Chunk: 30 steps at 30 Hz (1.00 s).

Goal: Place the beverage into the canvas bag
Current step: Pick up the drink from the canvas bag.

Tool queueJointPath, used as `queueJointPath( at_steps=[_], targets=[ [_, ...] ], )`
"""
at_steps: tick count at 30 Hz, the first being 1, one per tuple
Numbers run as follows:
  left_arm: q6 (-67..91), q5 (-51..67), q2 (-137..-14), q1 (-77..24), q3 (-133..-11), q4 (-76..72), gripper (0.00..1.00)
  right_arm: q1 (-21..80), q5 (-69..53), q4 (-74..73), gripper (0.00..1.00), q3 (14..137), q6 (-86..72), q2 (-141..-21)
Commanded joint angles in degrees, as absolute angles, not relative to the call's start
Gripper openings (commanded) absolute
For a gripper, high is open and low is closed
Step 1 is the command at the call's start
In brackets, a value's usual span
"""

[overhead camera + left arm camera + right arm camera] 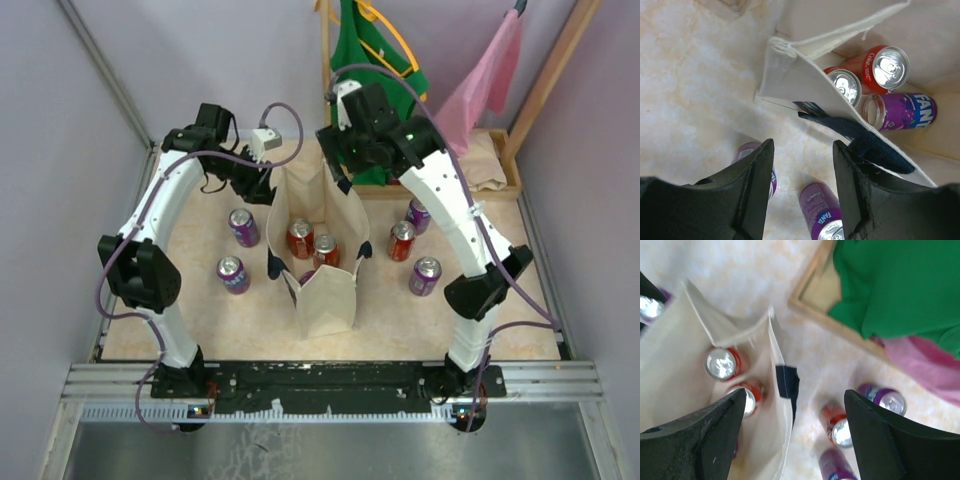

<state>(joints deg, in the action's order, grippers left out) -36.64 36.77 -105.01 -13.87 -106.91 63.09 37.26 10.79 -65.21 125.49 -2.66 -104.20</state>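
On the left of the tabletop [200, 320] stand a purple can [243, 227] and, nearer the arm bases, a second purple can [233, 273], both upright and just outside the bag. The left pincer [803, 150] hangs over the far left corner of the bag. Its fingers are apart with nothing between them, with marbled tabletop, those two purple cans and part of the bag below. A navy strap handle [875, 147] drapes over the bag's wall just beside one finger. I can't tell whether they touch.

The canvas bag [325, 300] stands upright in the middle of the tabletop, between the two arms, with its mouth open to the ceiling. Inside it are a red can [300, 238] and another red can [325, 248], both upright side by side. Next to them a purple Fanta can [905, 112] lies on its side.

The right pincer [795, 392] hovers over the bag's far right rim, spread wide and gripping nothing. The bag's wall and its other navy strap [787, 387] show below the gap.

Right of the bag stand a far purple can [418, 215], a lone red can [401, 240] and a near purple can [426, 275], all upright on the tabletop. Behind them lies a wooden tray [500, 185], with a green cloth [375, 60] and a pink cloth [490, 70] hanging above it.
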Motion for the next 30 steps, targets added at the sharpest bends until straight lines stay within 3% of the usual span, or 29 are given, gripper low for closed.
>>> queueJointPath(
  at_steps=[1,6,13,24,30],
  targets=[
    [-31.2,35.0,-104.3,-12.6,-109.3,59.2,0.57,38.5,10.2,-67.4,0.79,138.6,-0.9,-107.5],
    [-27.9,35.6,-107.9,-9.5,-114.2,58.6,0.57,41.1,9.0,-69.9,0.75,144.3,-4.1,-110.6],
    [-22.2,38.3,-108.4,-5.3,-109.9,50.8,0.57,45.9,11.1,-65.0,0.63,131.1,-8.6,-106.0],
    [-24.2,43.2,-100.6,-4.7,-97.4,44.9,0.57,56.1,14.5,-66.5,0.54,117.6,-24.2,-102.7],
    [-22.0,45.7,-99.4,-4.7,-94.6,40.9,0.56,55.9,11.8,-73.7,0.53,122.8,-33.2,-108.1]
  ],
)
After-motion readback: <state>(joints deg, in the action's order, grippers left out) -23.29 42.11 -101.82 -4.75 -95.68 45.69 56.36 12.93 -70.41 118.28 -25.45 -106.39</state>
